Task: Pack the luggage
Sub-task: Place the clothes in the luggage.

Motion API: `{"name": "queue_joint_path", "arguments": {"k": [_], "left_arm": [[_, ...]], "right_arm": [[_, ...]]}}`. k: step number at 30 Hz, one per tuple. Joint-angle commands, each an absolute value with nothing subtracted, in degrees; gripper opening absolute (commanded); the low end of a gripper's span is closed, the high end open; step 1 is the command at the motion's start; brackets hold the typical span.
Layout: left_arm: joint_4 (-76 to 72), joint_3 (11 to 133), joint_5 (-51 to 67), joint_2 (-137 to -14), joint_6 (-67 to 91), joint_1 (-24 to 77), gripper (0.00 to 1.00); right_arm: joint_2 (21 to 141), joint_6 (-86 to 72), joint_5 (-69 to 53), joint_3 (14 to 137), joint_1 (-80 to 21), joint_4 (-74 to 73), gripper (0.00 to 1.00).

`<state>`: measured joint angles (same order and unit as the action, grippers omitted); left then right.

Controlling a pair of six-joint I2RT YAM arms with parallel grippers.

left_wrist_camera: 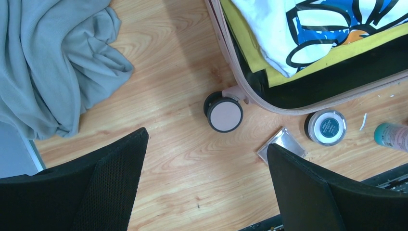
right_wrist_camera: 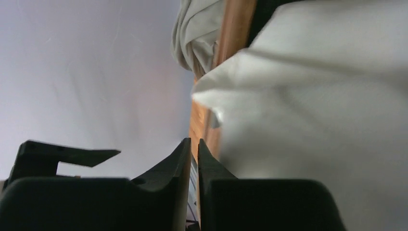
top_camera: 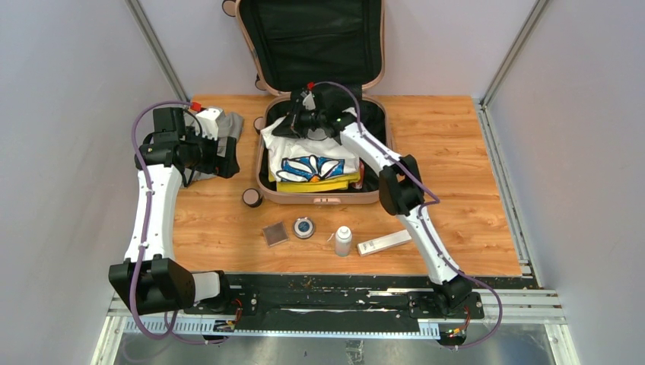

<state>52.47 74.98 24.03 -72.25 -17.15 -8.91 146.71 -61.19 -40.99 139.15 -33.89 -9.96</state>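
The luggage (top_camera: pixel 319 198), a pale pink hard-shell suitcase, lies open at the back middle of the wooden counter (top_camera: pixel 456 167), with its black-lined lid (top_camera: pixel 319 38) standing upright against the rear wall. Inside it, a white shirt (top_camera: pixel 312 156) with a blue daisy print rests on top of a yellow folded item (top_camera: pixel 319 185).

The right claw (right_wrist_camera: pixel 193 142) reaches over the far part of the shirt. Its fingers are pressed together and nothing shows between them, with white fabric just beside them.

The left claw (left_wrist_camera: pixel 207 142) hangs spread wide and empty above the counter, between a crumpled grey garment (left_wrist_camera: pixel 53 62) and the suitcase's near left wheel (left_wrist_camera: pixel 224 114).

In front of the suitcase lie a square compact (top_camera: pixel 274 233), a round jar (top_camera: pixel 304 227), a small white bottle (top_camera: pixel 343 241) and a white tube (top_camera: pixel 384 242).
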Motion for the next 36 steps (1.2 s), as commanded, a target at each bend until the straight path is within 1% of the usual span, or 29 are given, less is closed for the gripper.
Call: {"name": "queue_joint_path", "arguments": {"k": [1,4,5,6,9,11,15,19,22,24,29,31,36], "left_arm": [[52.82,74.2,23.47,-72.8,-17.11,-9.14,1.0],[52.82,74.31,23.44,-73.5,-17.08,-9.1,1.0],[52.84,74.35,23.42,-73.62,-17.11,-9.14,1.0],[52.83,74.38,23.29,-73.79,-17.18,-9.14,1.0],[52.76,74.16,22.63,-73.91,-17.69,-9.14,1.0],[52.79,73.94,21.99,-73.83,-18.15,-9.14,1.0],[52.76,73.67,21.49,-73.93,-18.57,-9.14,1.0],[52.73,73.55,21.24,-73.76,-18.77,-9.14,1.0],[52.74,73.2,20.92,-73.25,-19.17,-9.14,1.0],[52.76,73.2,21.04,-73.38,-19.17,-9.13,1.0],[52.74,74.02,21.5,-73.91,-18.4,-9.14,1.0],[52.74,74.2,21.55,-73.87,-18.05,-9.14,1.0],[52.76,73.9,20.64,-73.22,-18.63,-9.15,1.0]], "right_arm": [[155.58,-69.35,-41.05,143.43,-34.38,-0.74,0.11],[157.38,-68.95,-35.39,142.42,-33.78,-2.13,0.05],[157.1,-67.59,-32.1,141.3,-33.55,-4.39,0.02],[156.41,-66.16,-28.38,139.63,-33.27,-7.1,0.0],[153.61,-63.96,-17.92,132.15,-32.5,-11.66,0.0],[152.38,-62.97,-12.7,129.37,-32.26,-13.32,0.0],[153.32,-62.03,-7.84,132.33,-32.51,-16.66,0.0],[156.0,-62.47,-9.76,141.41,-32.31,-16.89,0.03],[156.34,-63.16,-16.89,145.0,-32.49,-9.99,0.11],[155.52,-63.83,-20.1,145.27,-32.73,-6.21,0.13],[155.03,-65.43,-23.27,142.1,-33.28,-2.03,0.13],[155.62,-66.47,-23.36,140.32,-33.74,-0.78,0.13],[158.33,-67.39,-20.9,140.79,-33.98,-2.42,0.12]]}}
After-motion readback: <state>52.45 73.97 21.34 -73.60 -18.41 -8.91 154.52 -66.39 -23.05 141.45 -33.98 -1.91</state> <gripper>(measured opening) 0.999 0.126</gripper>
